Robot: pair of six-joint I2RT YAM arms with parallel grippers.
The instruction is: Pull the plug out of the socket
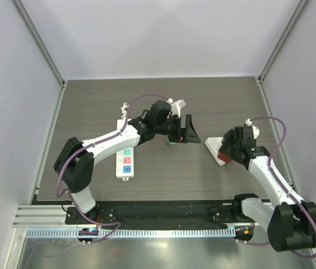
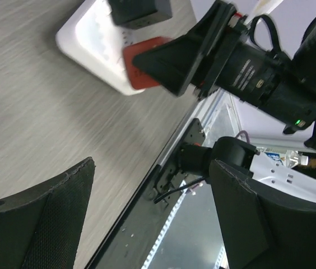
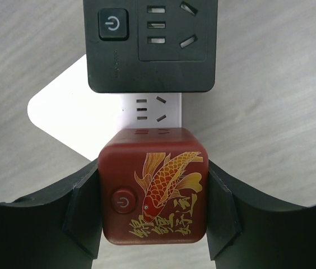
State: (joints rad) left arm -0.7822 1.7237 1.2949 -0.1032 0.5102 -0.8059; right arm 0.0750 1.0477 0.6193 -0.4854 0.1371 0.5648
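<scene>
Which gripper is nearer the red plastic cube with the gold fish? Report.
Right. The right gripper clamps the red plastic cube; the left gripper hangs open mid-table, well away.

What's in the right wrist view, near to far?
Near to far: red cube → black block → white base.
</scene>
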